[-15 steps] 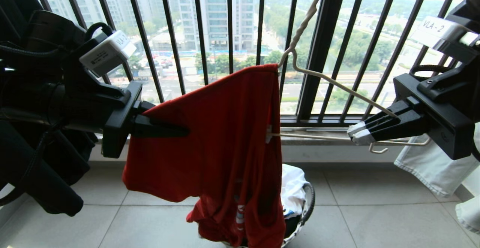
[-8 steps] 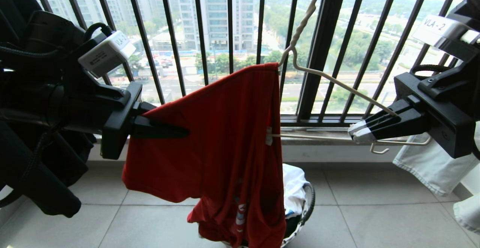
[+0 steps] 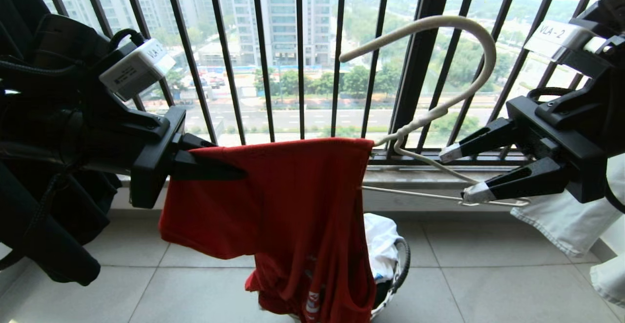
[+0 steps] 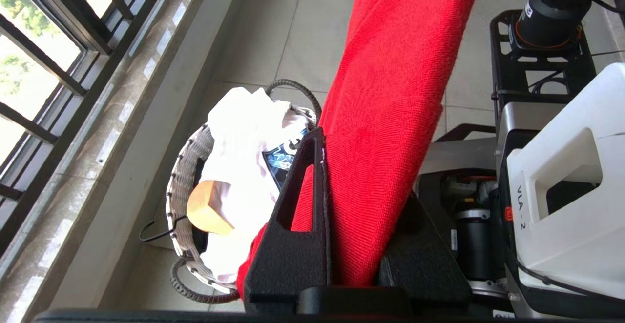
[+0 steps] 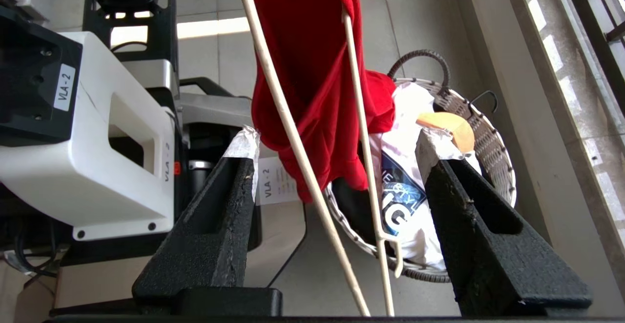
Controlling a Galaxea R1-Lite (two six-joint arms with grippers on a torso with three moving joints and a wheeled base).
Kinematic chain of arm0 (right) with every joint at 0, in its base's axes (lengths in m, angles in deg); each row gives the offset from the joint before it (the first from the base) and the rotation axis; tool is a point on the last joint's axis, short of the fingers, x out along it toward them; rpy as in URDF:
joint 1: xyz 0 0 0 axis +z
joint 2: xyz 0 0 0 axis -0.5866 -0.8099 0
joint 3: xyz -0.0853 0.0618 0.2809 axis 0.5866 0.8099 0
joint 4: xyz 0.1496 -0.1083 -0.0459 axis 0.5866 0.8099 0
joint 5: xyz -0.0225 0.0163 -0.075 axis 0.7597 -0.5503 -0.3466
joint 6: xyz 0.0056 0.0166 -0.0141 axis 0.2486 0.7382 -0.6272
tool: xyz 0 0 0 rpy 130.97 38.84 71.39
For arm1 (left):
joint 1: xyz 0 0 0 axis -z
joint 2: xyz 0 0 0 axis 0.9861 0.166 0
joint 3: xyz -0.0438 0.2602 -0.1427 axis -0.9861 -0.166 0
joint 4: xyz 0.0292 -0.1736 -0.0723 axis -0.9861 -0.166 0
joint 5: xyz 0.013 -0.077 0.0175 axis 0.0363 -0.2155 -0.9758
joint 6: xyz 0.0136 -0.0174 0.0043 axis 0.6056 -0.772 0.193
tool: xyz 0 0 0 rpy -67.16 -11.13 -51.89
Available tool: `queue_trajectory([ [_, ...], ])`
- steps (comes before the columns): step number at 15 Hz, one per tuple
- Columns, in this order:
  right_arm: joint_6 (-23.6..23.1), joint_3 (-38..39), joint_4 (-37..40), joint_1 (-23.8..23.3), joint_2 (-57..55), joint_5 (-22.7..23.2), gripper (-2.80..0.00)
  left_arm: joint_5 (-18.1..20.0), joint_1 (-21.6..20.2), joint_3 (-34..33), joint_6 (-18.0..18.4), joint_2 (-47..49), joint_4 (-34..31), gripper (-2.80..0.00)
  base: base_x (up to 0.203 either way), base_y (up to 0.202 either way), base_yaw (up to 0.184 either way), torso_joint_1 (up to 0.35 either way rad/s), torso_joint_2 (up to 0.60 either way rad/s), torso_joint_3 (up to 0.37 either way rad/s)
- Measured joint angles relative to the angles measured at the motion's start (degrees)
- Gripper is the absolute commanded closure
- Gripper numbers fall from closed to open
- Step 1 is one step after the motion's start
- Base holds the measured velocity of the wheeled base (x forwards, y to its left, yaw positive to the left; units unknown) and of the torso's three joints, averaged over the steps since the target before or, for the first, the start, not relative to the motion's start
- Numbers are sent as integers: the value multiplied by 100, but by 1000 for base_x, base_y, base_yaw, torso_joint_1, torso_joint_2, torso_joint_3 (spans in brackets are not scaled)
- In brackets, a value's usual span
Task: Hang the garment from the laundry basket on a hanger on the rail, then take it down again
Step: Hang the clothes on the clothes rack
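Left tool grips garment above clothes-filled laundry basket.

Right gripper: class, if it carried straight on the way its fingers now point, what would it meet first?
Most likely the red T-shirt. The open right gripper already straddles the hanger rods, which run between its fingers toward the shirt. Depth is uncertain.

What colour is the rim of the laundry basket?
Dark, around a whitish-grey weave; the laundry basket shows best in the right wrist view.
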Motion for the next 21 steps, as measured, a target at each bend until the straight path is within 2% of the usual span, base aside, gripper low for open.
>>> queue_trajectory([
  [2, 44, 0, -2, -52, -33, 0, -280, 61, -129, 0, -27, 15, 0, 0, 0, 0, 0, 0, 0, 0],
  [4, 64, 2, 0, -142, -62, 0, -280, 72, -253, 16, -203, 56, 8, 0, 0, 0, 0, 0, 0, 0],
  [7, 122, 7, -15, -289, -171, 14, -280, 177, -375, 121, -804, 166, 9, 0, 0, 0, 0, 0, 0, 0],
  [9, 201, -24, -90, -440, -246, 110, -280, 536, -529, 245, -1294, 222, 12, 0, 0, 0, 0, 0, 0, 0],
  [10, 287, -50, -110, -506, -265, 150, -280, 634, -613, 284, -1399, 240, 11, 0, 0, 0, 0, 0, 0, 0],
  [14, 1105, -248, -214, -924, -230, 448, -280, 710, -924, 205, -1482, 249, 2, 0, 0, 0, 0, 0, 0, 0],
  [16, 1486, -237, -261, -1234, -96, 560, -280, 913, -1035, 193, -1664, 224, 2, 0, 0, 0, 0, 0, 0, 0],
  [18, 1862, -48, -267, -1581, 119, 620, -280, 1084, -1142, 221, -1697, 205, 9, 0, 0, 0, 0, 0, 0, 0],
  [19, 2014, 130, -266, -1695, 233, 633, 0, 1089, -1172, 228, -1697, 199, 9, 0, 0, 0, 0, 0, 0, 0],
  [21, 2350, 604, -297, -1814, 463, 641, 0, 1092, -1209, 215, -1699, 202, 5, 0, 0, 0, 0, 0, 0, 0],
])
